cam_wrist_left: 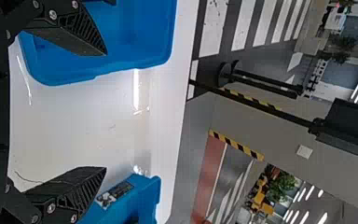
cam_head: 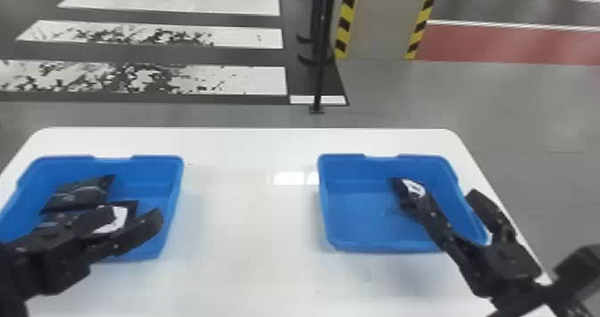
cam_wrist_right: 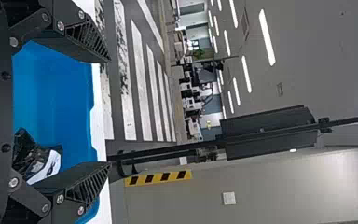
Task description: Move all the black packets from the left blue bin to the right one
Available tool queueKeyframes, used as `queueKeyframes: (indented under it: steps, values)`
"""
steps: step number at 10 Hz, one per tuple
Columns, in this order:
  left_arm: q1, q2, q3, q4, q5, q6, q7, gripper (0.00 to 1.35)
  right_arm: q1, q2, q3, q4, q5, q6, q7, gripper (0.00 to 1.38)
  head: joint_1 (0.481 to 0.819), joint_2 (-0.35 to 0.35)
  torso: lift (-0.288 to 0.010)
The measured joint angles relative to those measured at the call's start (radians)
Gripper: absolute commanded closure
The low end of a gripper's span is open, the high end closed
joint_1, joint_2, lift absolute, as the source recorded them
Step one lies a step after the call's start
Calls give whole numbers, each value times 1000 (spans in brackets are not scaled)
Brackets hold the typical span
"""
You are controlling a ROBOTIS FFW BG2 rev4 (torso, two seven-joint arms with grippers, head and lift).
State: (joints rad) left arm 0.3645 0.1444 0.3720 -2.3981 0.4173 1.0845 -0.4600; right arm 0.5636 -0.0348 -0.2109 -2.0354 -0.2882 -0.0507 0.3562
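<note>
Hanging over the left blue bin [cam_head: 154, 171], the left gripper [cam_head: 134, 218] partly covers a black packet [cam_head: 130, 204] with a white patch [cam_head: 117, 218] in the head view. Just beyond it lies another dark packet [cam_head: 77, 193], its faint pale markings too small for me to read. Across the white table [cam_head: 250, 231], the right gripper [cam_head: 450, 200] is above the right blue bin [cam_head: 357, 218], near a black packet with white on it [cam_head: 397, 185] lying in there.

From the left wrist view, that gripper's two ridged fingers [cam_wrist_left: 81, 32] stand wide apart with nothing between their tips. One bin carries a small black, grey and white label [cam_wrist_left: 116, 193], its print not legible from where I am.

Over in the right wrist view, those fingers [cam_wrist_right: 86, 39] are spread wide too, nothing gripped. The packet below, inside the blue bin, is shiny black with a broad white band [cam_wrist_right: 46, 167]; a dark mark sits on the white, but I couldn't tell you what it says.
</note>
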Motion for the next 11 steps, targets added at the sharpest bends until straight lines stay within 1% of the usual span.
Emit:
queueKeyframes:
  steps: [1,2,4,5,8,11]
  values:
    - [-48,13,3,39,-14,33,9,171,69,14,7,-45,1,-17,-2,262,695,-23,-138]
    - [-95,23,-1,78,-28,65,23,171,126,18,24,-80,-12,-19,-2,262,695,5,-138]
    - [-180,30,-14,133,-90,147,67,171,218,19,62,-122,-43,6,0,262,695,71,-138]
    - [-217,30,-21,159,-134,196,87,171,241,19,71,-125,-52,29,7,263,695,106,-138]
    - [-310,32,-25,265,-237,282,137,171,250,14,73,-122,-63,70,25,263,695,173,-138]
    - [-386,45,-47,397,-278,333,152,171,247,13,73,-117,-69,87,30,263,695,193,-138]
